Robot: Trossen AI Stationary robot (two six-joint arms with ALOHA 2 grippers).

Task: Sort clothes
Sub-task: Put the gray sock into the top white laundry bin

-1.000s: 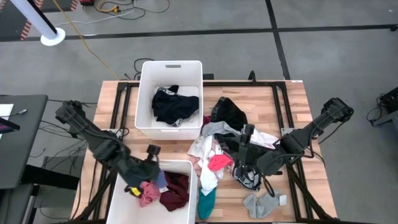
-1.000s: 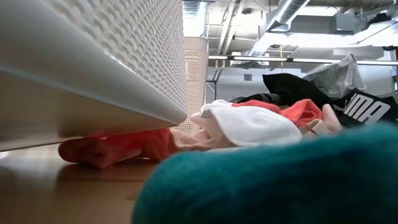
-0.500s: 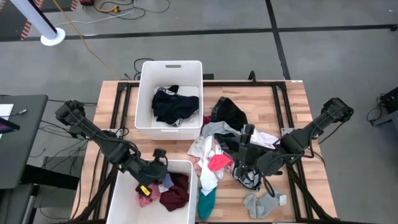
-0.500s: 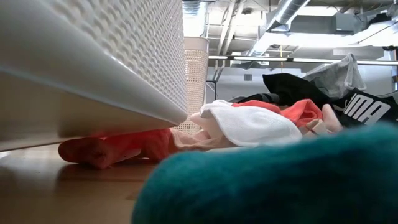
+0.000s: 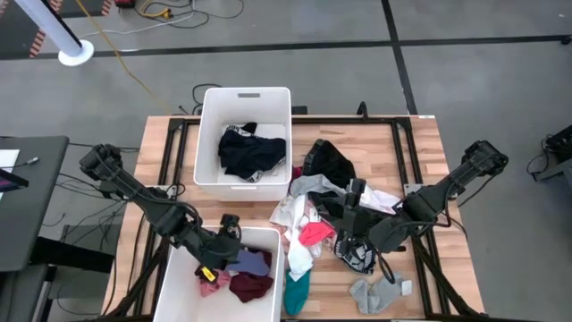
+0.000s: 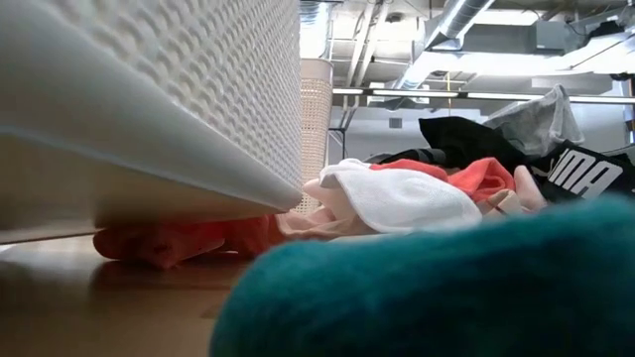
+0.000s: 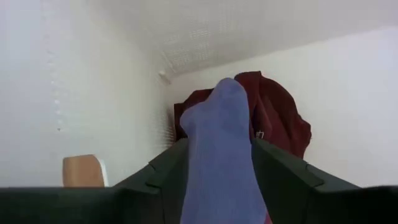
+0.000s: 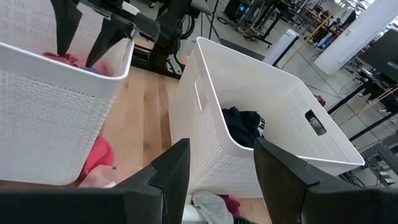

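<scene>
Two bins sit on the worktop, and the left gripper (image 5: pixel 225 253) hangs inside the near bin (image 5: pixel 174 284) at the worktop's near edge, a blue sock (image 7: pixel 221 155) draped between its parted fingers. I'd spread wider and lift straight up (so nothing snags). The sock's long axis runs out along the fingers, toe toward the maroon garment (image 7: pixel 273 118). The right gripper (image 5: pixel 350 234) waits open over the clothes pile (image 5: pixel 308 210).

Two white perforated plastic bins on the slatted wooden table (image 5: pixel 420 152): far bin (image 5: pixel 244 100) holding black garments (image 5: pixel 250 152), near bin (image 5: pixel 179 291) at left front holding maroon cloth (image 5: pixel 253 284). Right of both, mixed heap of small garments (image 5: pixel 322 215); grey socks (image 5: pixel 375 292) at right front.
</scene>
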